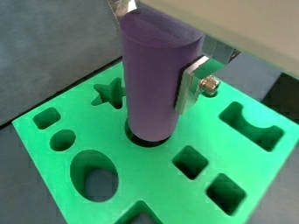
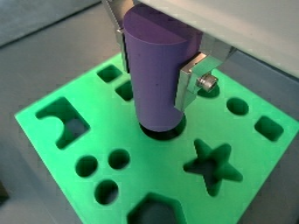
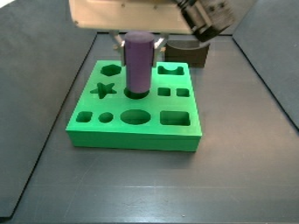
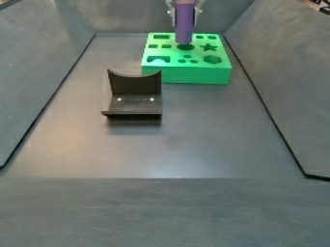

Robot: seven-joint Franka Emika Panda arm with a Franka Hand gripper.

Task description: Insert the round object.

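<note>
The round object [image 1: 158,74] stands upright, its lower end just above the green board's [image 1: 70,131] round hole; we see the gripper [image 1: 163,66] fingers [image 1: 195,80] clamped on its upper half, straight above.

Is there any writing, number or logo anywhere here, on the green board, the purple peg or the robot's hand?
None: no word, number, logo or sign can be read in any view.
The green board has only shaped holes, no labels.
The purple peg, held just above a round hole with the hand around its top, is plain.
The dark brown block on the floor is unmarked too.
</note>
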